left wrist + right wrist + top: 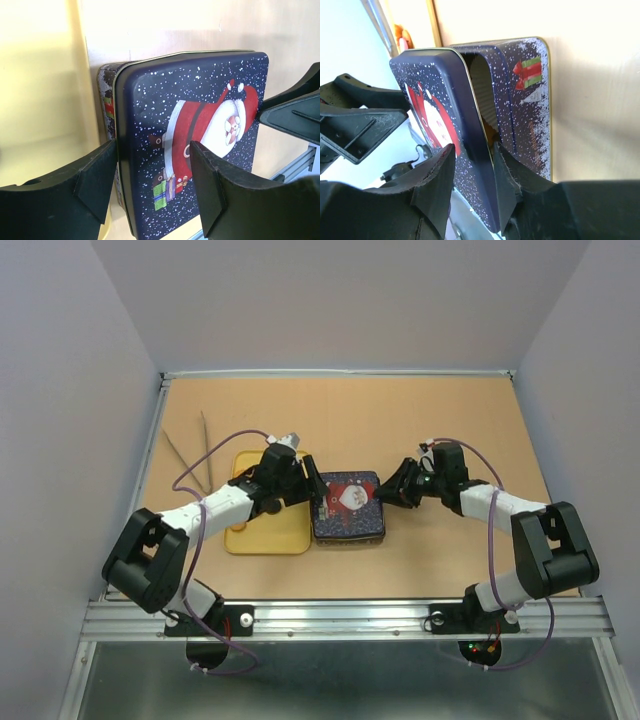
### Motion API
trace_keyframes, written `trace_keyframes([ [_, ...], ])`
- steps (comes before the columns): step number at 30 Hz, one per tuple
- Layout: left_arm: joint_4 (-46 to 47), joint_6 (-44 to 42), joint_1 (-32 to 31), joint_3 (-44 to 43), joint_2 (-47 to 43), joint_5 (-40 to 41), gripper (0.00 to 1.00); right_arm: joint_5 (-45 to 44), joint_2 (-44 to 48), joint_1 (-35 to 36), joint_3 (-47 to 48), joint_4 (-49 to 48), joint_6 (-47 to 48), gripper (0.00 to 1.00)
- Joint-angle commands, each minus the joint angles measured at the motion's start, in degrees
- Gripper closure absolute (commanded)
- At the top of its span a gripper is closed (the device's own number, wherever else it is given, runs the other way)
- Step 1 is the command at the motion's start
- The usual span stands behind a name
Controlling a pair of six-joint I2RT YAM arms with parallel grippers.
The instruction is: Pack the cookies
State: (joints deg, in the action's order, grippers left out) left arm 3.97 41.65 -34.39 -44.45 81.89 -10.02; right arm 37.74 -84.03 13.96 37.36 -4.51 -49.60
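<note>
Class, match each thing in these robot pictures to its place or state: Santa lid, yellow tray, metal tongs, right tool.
Things:
1 Santa lid
2 yellow tray
3 metal tongs
4 right tool

Places or states:
a lies on the table beyond the tray
b clamped on the lid's edge
c raised off the tin along one side
d beside the tin, on the left arm's side

Pairs: 1-c, 2-d, 3-a, 4-b

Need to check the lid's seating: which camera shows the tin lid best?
Right wrist: the lid is seen edge-on, tilted off the tin, gap visible. Left wrist shows only its Santa face; top camera shows it small, from above.
</note>
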Motion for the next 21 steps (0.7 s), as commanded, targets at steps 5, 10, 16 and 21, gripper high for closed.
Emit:
trace_keyframes([
  [5, -2.1, 0.1, -0.1, -4.6, 2.4, -0.3, 0.32, -3.9, 1.8, 0.1, 6.2, 7.4, 4.3, 0.58],
  [10, -3.5, -0.1, -0.4, -5.6, 3.6, 0.2, 0.32, -4.9, 3.3, 0.1, 7.4, 10.0, 5.7, 0.58],
  [16, -3.9, -0.5, -0.8, -7.8, 5.5, 0.3, 0.32, -5.1, 3.5, 0.1, 6.2, 10.6, 6.2, 0.58],
  [21, -6.0, -0.8, -1.2, -10.1, 6.5, 0.5, 0.32, -5.3, 3.2, 0.1, 6.3, 10.8, 6.3, 0.58],
])
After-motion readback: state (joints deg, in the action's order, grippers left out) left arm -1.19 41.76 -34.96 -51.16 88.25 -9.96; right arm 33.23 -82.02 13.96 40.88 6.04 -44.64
